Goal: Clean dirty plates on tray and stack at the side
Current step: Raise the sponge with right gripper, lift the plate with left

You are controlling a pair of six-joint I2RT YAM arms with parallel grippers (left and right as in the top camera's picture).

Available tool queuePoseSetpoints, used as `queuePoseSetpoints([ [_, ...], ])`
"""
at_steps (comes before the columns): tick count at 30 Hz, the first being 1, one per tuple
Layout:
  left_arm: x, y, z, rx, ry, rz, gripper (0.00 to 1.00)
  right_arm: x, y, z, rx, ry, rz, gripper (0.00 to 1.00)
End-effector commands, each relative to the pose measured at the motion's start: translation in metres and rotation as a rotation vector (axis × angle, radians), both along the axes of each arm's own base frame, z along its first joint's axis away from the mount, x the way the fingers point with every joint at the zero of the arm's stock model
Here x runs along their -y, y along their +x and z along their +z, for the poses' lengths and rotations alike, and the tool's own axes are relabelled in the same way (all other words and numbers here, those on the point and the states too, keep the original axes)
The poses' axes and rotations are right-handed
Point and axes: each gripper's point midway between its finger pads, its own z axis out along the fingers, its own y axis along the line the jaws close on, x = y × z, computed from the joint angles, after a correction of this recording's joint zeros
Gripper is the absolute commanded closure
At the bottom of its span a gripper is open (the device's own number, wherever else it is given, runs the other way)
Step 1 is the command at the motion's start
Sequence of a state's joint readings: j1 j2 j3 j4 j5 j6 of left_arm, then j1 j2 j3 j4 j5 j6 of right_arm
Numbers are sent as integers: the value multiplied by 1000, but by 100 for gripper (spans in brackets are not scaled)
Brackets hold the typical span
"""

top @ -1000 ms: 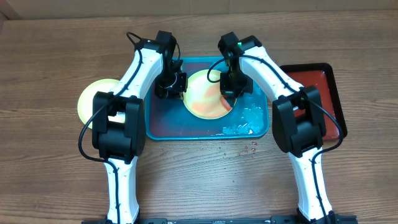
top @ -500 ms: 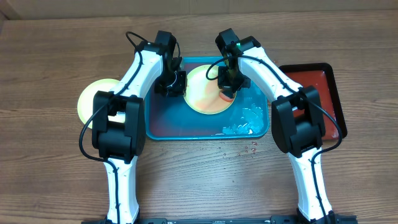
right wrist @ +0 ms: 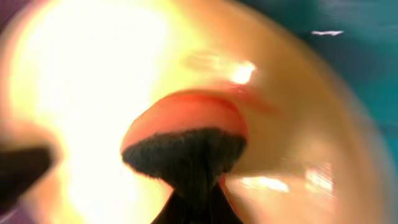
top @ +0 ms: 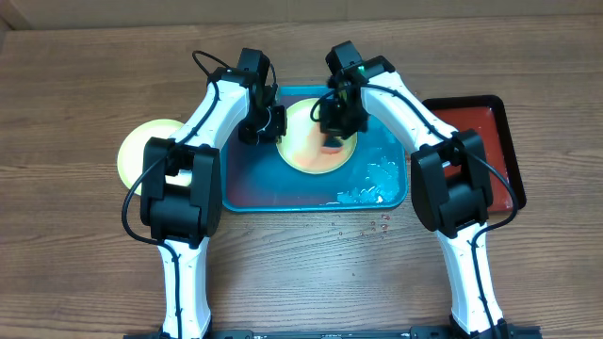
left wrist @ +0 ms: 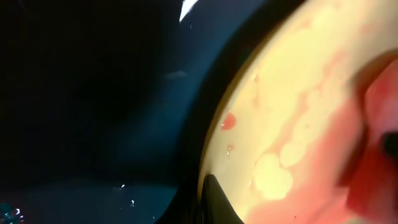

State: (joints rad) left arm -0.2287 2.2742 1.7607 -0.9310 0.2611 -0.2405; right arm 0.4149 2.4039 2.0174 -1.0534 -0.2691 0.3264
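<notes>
Round shallow plastic plate (top: 311, 153), pale yellow, glossy, smeared orange-red, lies in the teal tray (top: 247, 186). We note the tray's rounded corners, raised rim and wet glistening patches at its right end. Left gripper (top: 270, 127) is closed, pinching the plate's left rim. Right gripper (top: 334, 130) is closed on a sponge (right wrist: 186, 134), a red dome with a dark fuzzy part toward the fingers, set on the plate. A second plate (top: 141, 151), yellow-green, sits on the wood-grain table (top: 75, 235) left of the tray. A dark-red tray (top: 485, 132) with a black rim is at right.
</notes>
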Motion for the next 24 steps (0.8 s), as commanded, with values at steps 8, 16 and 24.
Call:
queuePoseSetpoints([
  [8,-8,-9,-3,-25,35,3,96,-7,5,68,-8,259,47,96],
  [16,-34,-2,50,103,172,-23,96,98,27,168,190,148,-143,96],
  [24,-63,-3,145,337,389,-13,96,164,22,201,245,101,-228,96],
])
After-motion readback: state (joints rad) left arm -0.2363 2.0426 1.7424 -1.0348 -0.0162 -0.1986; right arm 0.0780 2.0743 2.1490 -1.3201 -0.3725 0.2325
